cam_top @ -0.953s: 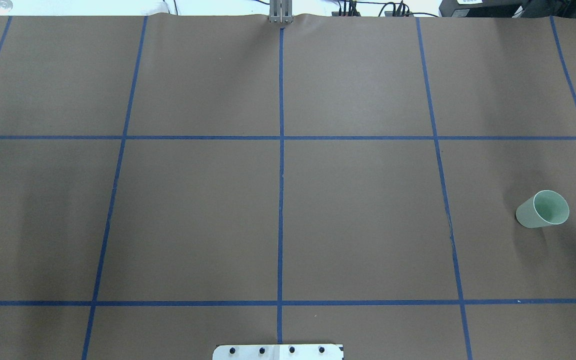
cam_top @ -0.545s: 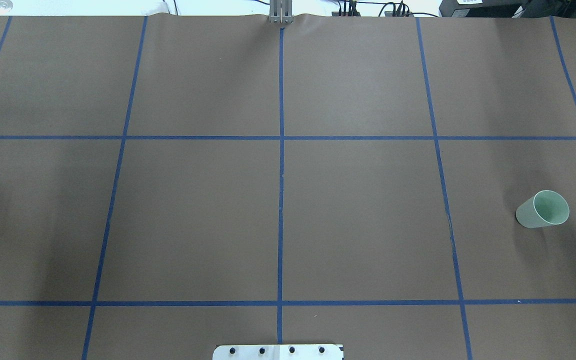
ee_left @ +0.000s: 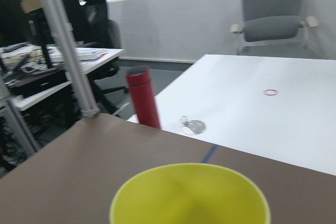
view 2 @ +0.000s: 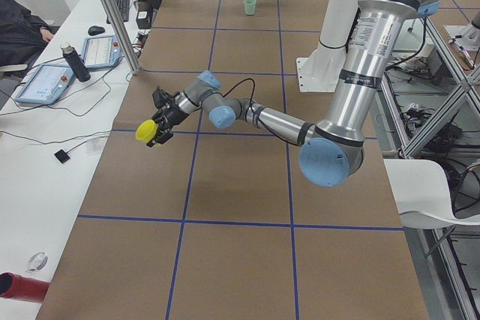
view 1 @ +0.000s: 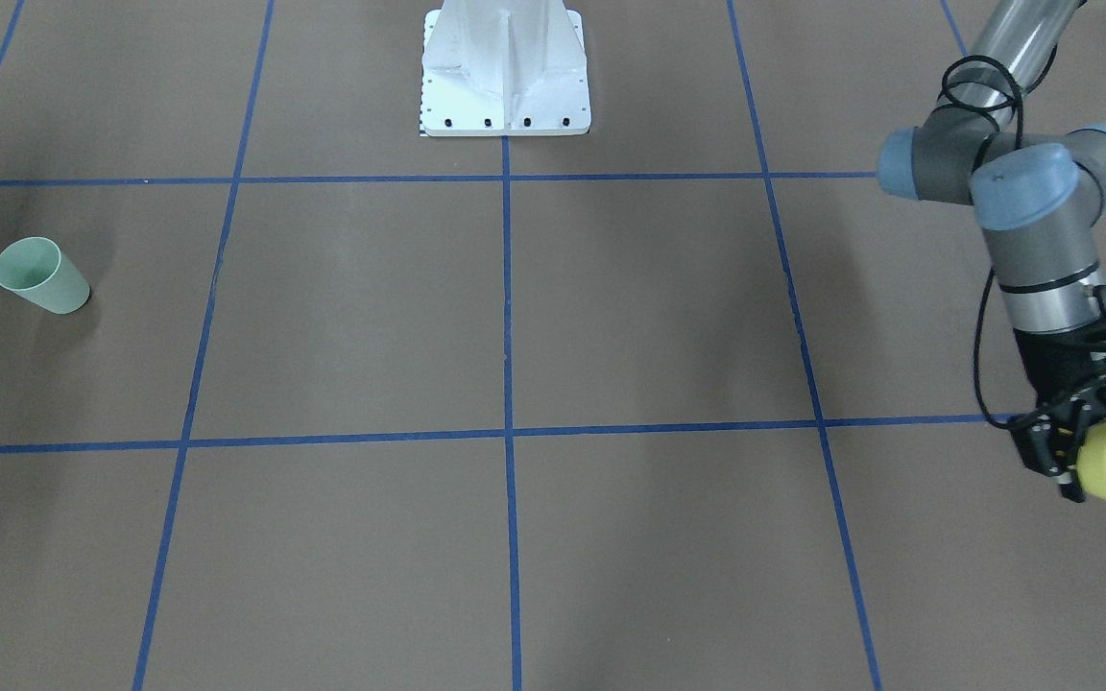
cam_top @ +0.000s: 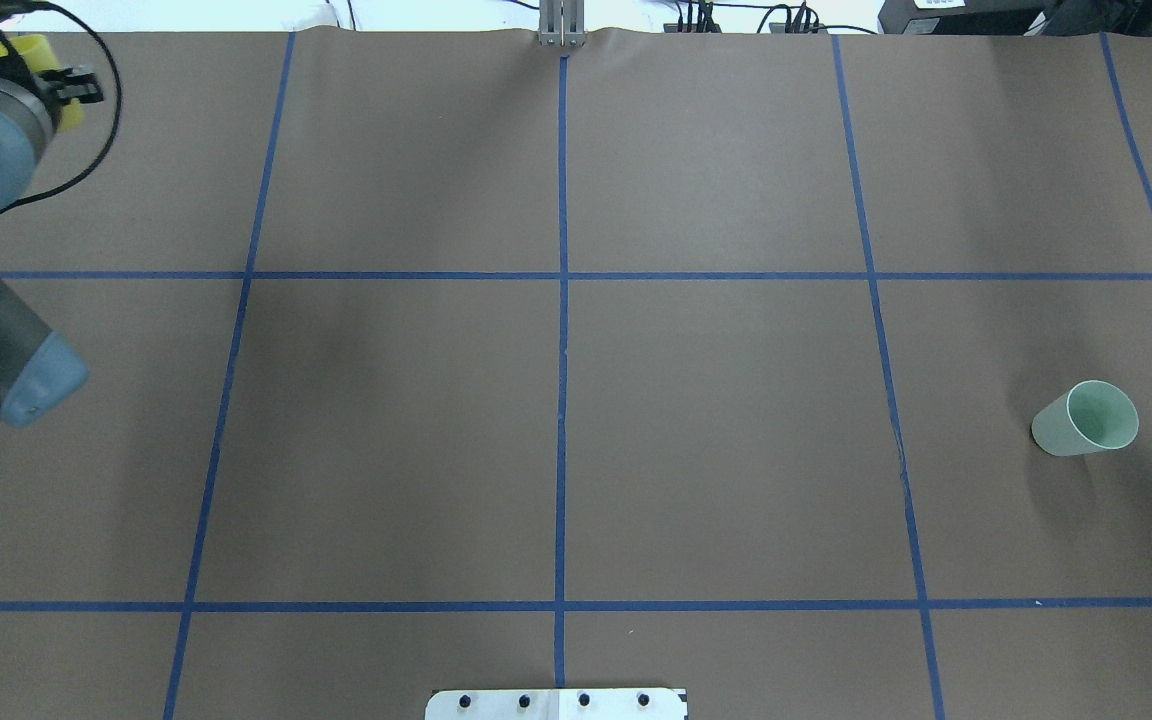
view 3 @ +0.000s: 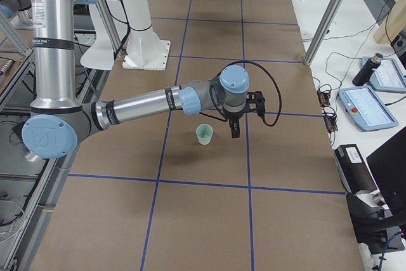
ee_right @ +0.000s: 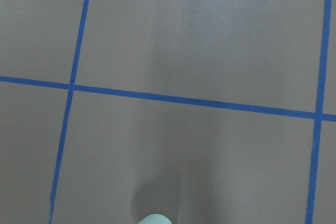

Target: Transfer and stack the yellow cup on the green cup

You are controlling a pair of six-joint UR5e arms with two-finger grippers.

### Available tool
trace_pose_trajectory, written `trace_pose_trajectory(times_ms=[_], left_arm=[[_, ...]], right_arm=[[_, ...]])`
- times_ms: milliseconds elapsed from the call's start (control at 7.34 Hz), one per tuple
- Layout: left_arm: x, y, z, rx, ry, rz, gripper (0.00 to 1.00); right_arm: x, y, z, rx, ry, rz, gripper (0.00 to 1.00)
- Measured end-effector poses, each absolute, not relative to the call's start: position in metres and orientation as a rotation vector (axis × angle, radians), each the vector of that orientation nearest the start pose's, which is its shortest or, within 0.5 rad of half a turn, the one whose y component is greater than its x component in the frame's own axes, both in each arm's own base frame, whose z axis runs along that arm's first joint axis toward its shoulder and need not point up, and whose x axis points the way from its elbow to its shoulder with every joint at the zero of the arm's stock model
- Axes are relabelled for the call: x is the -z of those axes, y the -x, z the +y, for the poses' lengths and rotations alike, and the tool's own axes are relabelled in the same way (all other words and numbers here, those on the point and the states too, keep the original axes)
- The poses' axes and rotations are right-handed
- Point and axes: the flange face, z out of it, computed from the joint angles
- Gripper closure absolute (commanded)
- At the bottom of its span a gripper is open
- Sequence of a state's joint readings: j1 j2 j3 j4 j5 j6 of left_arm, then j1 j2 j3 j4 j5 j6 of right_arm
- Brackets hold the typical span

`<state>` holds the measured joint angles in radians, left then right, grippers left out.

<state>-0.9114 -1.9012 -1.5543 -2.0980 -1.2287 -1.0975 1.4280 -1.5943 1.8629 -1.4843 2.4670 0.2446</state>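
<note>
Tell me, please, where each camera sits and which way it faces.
Front-facing: across the table, looking down toward the base; left arm on its right.
Overhead: behind the base, looking forward and down; left arm at left edge.
Exterior left: table's left end, looking along it; left arm near.
Exterior right: opposite end; right arm near, left arm far.
Left wrist: looks outward over the yellow cup to a white desk.
Right wrist: looks down at the table; no arm shows.
Shared: front-facing and overhead both show the green cup.

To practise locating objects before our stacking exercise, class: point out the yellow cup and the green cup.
yellow cup [ee_left: 190,198]: left wrist view, inner wall below the rim.
green cup [cam_top: 1056,432]: overhead view, outer side wall.
</note>
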Motion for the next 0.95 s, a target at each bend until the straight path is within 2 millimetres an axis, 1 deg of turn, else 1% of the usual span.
trace_pose_trajectory(times_ms=[136,272,409,545,817,953], left_arm=[[-0.394,-0.301,-0.61,0.444,-0.809,0.535,1.0],[-0.363,-0.326,-0.603,0.338,-0.834,0.622,1.0],[-0.34,-0.341,-0.594,0.23,-0.858,0.707,1.0],[-0.324,-0.349,-0.585,0.137,-0.877,0.803,1.0],[-0.296,-0.368,-0.56,-0.074,-0.913,0.993,1.0],[-0.282,-0.378,-0.549,-0.206,-0.943,1.051,1.0]], right_arm=[[-0.505,0.014,-0.488,0.064,-0.157,-0.933,0.0],[-0.504,0.014,-0.488,0.062,-0.16,-0.934,0.0],[-0.501,0.015,-0.491,0.06,-0.166,-0.938,0.0],[-0.493,0.016,-0.497,0.046,-0.17,-0.946,0.0],[-0.476,0.02,-0.505,0.015,-0.158,-0.987,0.0],[-0.468,0.024,-0.507,0.02,-0.149,-1.02,0.0]])
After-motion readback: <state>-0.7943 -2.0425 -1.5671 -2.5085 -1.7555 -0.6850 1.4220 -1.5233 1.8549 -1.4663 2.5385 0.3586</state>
